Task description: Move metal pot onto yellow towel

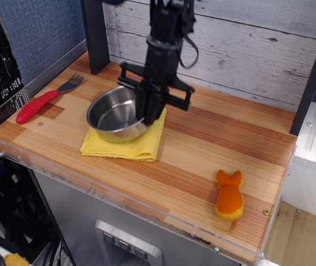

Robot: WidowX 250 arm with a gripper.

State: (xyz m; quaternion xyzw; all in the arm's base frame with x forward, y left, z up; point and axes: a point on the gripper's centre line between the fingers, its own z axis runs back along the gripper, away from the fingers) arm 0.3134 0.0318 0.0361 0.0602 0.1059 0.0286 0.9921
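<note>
The shiny metal pot rests on the yellow towel at the middle left of the wooden table, covering the towel's far half. My gripper comes straight down from above and its fingers are closed on the pot's right rim. The pot sits about level, its base touching the cloth. No wire handle shows. The towel's near edge and right corner stick out from under the pot.
A fork with a red handle lies at the far left of the table. An orange stuffed toy lies at the near right. A dark post stands behind the pot. The table has a clear plastic front edge.
</note>
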